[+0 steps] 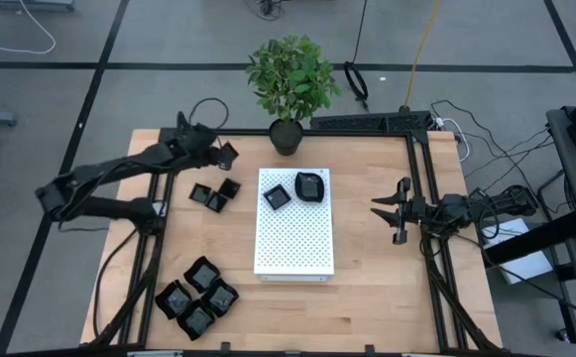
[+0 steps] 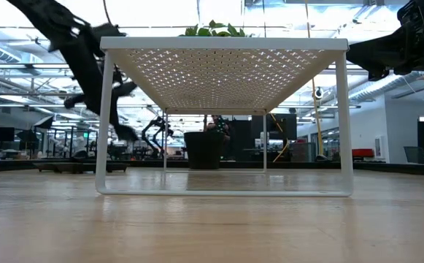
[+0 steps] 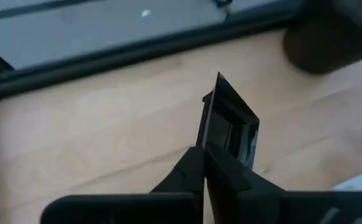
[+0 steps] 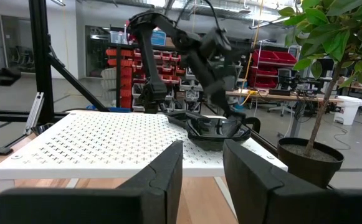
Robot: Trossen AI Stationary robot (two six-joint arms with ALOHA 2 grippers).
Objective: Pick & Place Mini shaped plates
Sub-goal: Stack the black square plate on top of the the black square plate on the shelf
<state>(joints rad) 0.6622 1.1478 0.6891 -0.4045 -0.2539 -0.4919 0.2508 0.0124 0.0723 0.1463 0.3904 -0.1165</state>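
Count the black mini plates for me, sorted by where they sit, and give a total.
On the white board: 2
Held in the left gripper: 1
Loose trio beside the board, near the left arm: 3
Cluster at the table's near left corner: 4, as far as the high view shows
Total: 10

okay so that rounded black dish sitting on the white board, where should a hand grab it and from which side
Judging by its shape, grip the raised rim of the rounded dish, one finger inside the bowl and one outside, coming straight down from above. It lies flat on the white board, so its sides give little to pinch, and a small square dish sits close beside it.
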